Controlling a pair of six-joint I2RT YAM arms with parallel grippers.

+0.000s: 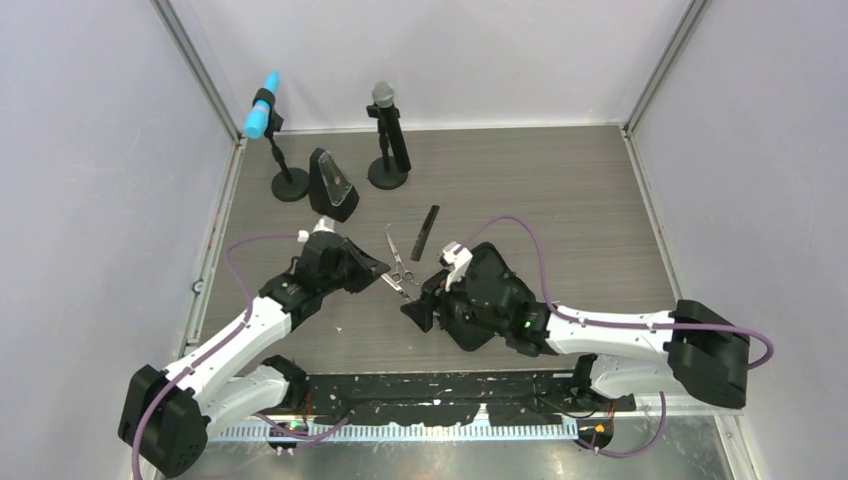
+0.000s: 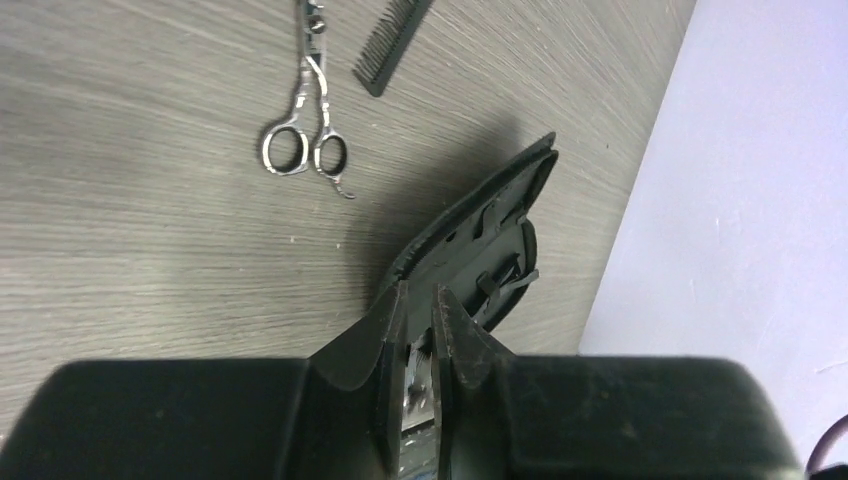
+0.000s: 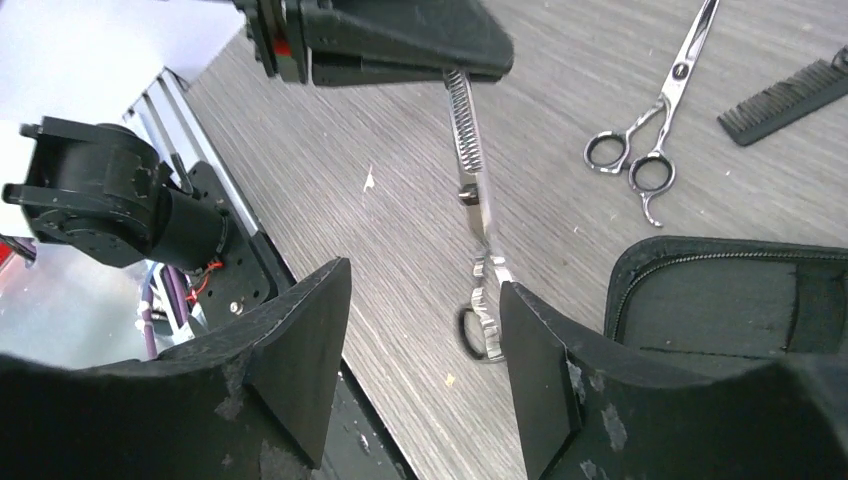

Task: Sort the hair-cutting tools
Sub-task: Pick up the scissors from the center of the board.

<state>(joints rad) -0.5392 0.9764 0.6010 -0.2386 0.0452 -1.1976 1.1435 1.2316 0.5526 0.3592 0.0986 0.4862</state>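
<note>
The left tool [image 2: 420,292] is clenching the blade tip of the thinning scissors [image 3: 468,150], whose handles are hanging inside the released right tool [image 3: 425,285]. Such a thin pinch is risking a swivel or a slip onto the table [image 3: 340,150].

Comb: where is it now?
Top view, mid-table: the comb lies flat just right of the loose scissors, nearer the arms than the grey-headed microphone.
</note>
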